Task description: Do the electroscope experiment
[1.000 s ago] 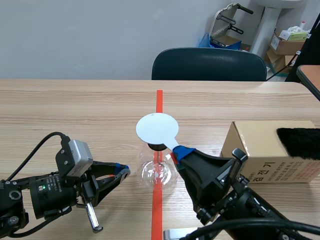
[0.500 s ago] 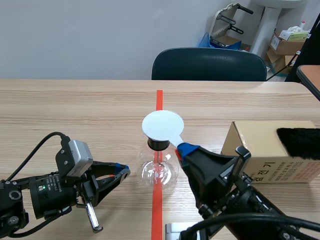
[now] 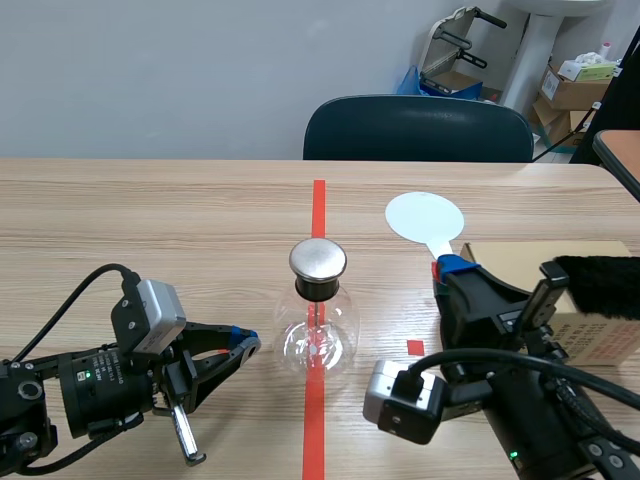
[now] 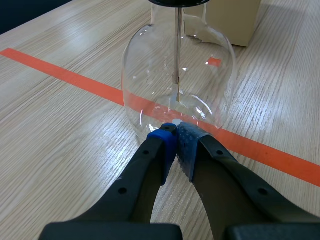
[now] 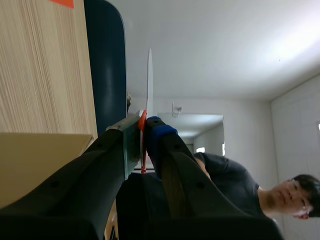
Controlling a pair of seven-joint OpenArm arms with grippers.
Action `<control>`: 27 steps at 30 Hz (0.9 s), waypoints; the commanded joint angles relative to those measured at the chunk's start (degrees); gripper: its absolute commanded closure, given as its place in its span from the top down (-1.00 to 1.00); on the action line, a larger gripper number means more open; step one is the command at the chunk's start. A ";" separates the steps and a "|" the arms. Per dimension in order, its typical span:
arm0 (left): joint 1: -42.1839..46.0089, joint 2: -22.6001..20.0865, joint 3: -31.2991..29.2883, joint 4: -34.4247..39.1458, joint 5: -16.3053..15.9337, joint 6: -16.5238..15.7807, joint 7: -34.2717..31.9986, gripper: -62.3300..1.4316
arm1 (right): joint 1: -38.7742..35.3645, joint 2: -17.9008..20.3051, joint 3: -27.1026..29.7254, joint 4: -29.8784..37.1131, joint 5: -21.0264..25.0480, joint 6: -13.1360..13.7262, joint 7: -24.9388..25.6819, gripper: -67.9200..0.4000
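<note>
Glass first, thin and clear: electroscope (image 3: 318, 330) upright on the orange-red tape line, near the middle of the table (image 3: 150, 220), well short of the chair (image 3: 418, 128) beyond the far edge. Round-bellied flask, black stopper in the neck, flat metal cap (image 3: 318, 259) on top. Slim rod down the centre to perhaps a pair of small leaves, too fine in the left wrist view to call spread or hanging together.

Main risk at the base. Left gripper (image 3: 245, 345) low on the table, clenched on nothing, blue pads (image 4: 162, 147) pressed together right at the flask's foot. Any push forward from there likely to slide or tip the flask: light, smooth-bottomed, quick to roll, easy to crack.

Second risk from the side. Right gripper (image 3: 445, 266) clamped on the handle of a white disc paddle (image 3: 425, 216), held up to the right of the cap, well apart from it, near a corner of the cardboard box (image 3: 505, 258). Edge-on in the right wrist view, a thin blade rising from between the fingers. Brought in too low or too fast, apt to knock the cap and topple the lot; kept too far off, probably no response from the leaves at all. Thin handle in a narrow pinch, so liable to twist or slip under any bump. Charge also likely to leak away through a stray brush against the box or the black fur (image 3: 600, 285) lying on it.
</note>
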 commanded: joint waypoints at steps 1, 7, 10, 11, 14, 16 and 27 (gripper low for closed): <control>-0.02 0.11 -0.28 1.03 -0.37 -0.13 -1.01 -0.87 | -0.09 0.63 0.15 1.38 0.20 -0.83 -2.10 -0.96; -0.02 0.11 -0.28 1.03 -0.37 -0.13 -1.01 -0.87 | -0.09 0.63 0.15 1.38 0.20 -0.83 -9.33 -0.96; -0.02 0.11 -0.28 1.03 -0.37 -0.13 -1.01 -0.87 | -0.09 0.63 0.15 1.38 0.20 -0.83 -11.61 -0.96; -0.02 0.11 -0.28 1.03 -0.37 -0.13 -1.01 -0.87 | -0.09 0.63 0.15 1.38 0.20 -0.83 -12.17 -0.96; -0.02 0.11 -0.28 1.03 -0.37 -0.13 -1.01 -0.87 | -0.09 0.63 0.15 1.38 0.20 -0.83 -13.86 -0.96; -0.02 0.11 -0.28 1.03 -0.37 -0.13 -1.01 -0.87 | -0.09 0.63 0.15 1.38 0.20 -0.83 -14.51 -0.96; -0.02 0.04 -0.28 1.03 -0.37 -0.13 -1.01 -0.87 | -0.11 0.63 0.15 1.38 0.20 -0.83 -9.75 -0.96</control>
